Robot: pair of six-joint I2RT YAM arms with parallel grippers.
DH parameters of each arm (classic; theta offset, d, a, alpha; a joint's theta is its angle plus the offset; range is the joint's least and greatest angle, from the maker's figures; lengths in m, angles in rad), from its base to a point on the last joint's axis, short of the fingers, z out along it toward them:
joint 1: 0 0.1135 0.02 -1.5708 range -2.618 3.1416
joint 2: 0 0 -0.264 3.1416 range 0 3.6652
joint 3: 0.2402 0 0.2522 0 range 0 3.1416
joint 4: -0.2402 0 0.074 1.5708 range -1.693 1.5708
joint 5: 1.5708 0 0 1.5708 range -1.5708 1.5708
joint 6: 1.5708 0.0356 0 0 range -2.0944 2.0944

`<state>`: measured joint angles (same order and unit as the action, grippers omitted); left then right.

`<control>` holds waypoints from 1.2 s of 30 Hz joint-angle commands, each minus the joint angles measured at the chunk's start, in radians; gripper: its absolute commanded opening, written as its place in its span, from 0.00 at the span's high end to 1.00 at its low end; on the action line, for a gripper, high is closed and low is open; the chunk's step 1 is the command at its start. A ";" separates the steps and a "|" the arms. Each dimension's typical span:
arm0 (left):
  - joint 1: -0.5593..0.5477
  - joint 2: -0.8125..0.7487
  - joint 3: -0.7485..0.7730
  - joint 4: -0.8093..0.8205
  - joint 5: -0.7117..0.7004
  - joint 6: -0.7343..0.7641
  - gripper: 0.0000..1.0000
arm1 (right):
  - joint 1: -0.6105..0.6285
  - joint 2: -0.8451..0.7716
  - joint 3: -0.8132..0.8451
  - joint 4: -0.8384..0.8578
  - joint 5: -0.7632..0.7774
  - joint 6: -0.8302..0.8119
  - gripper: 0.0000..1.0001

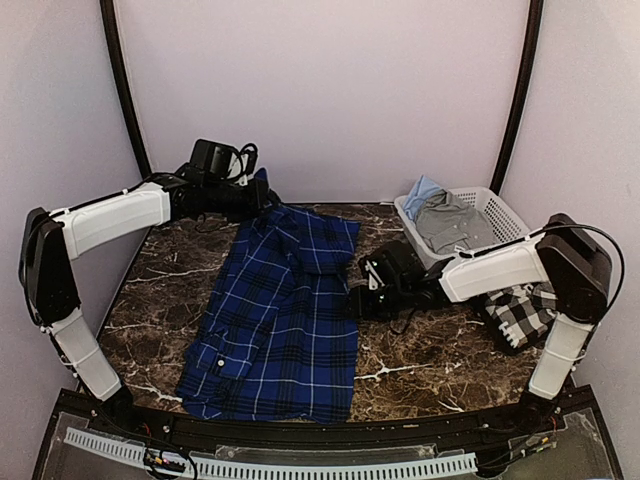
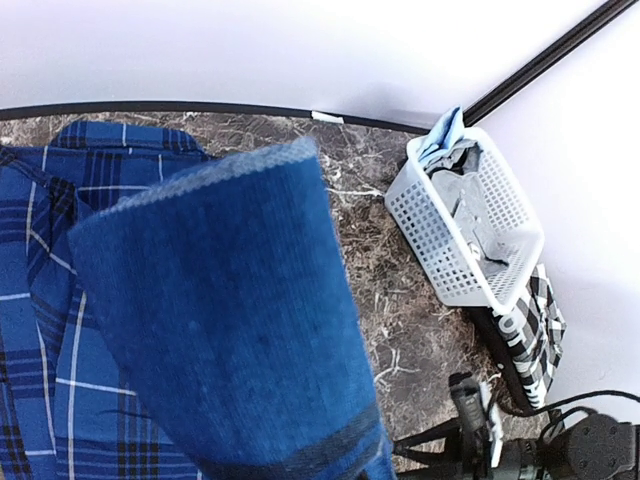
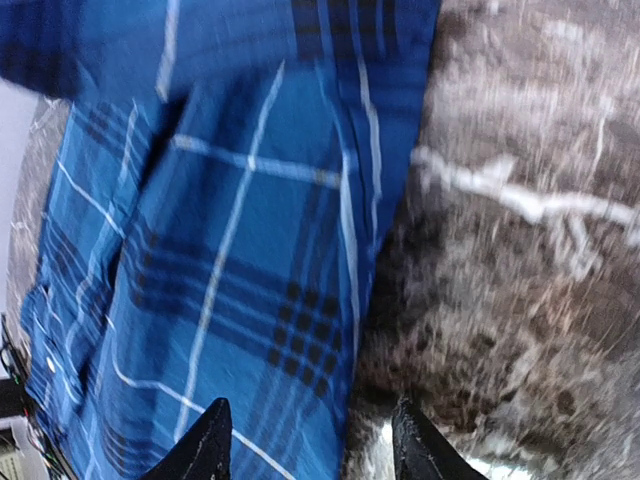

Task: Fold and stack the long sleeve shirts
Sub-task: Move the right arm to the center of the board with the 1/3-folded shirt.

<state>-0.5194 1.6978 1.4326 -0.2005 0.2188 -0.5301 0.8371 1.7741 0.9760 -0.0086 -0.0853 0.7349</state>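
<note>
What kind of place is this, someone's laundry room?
Likely a robot test booth, not a home: a left arm and right arm fixed to a marbled table, plain walls, a blue plaid shirt and a laundry basket.

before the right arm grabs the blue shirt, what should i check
1. Left gripper shut on the blue plaid shirt, far end: ok.
2. Right gripper open, nothing between its fingers: ok.
3. Right gripper at the shirt's right edge: ok.
4. Its fingertips touching cloth: cannot tell.
5. Shirt lying flat: not ok, far end lifted.
6. Black-and-white check shirt apart from the blue one: ok.
</note>
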 commanded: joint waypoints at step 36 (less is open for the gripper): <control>0.037 0.293 0.402 0.022 0.065 0.014 1.00 | -0.183 -0.099 -0.116 -0.117 0.065 -0.046 0.75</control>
<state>-0.4843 2.0106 1.7973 -0.1963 0.2588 -0.5125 0.6350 1.7596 0.9028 -0.0689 -0.0311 0.7002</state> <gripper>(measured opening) 0.011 0.188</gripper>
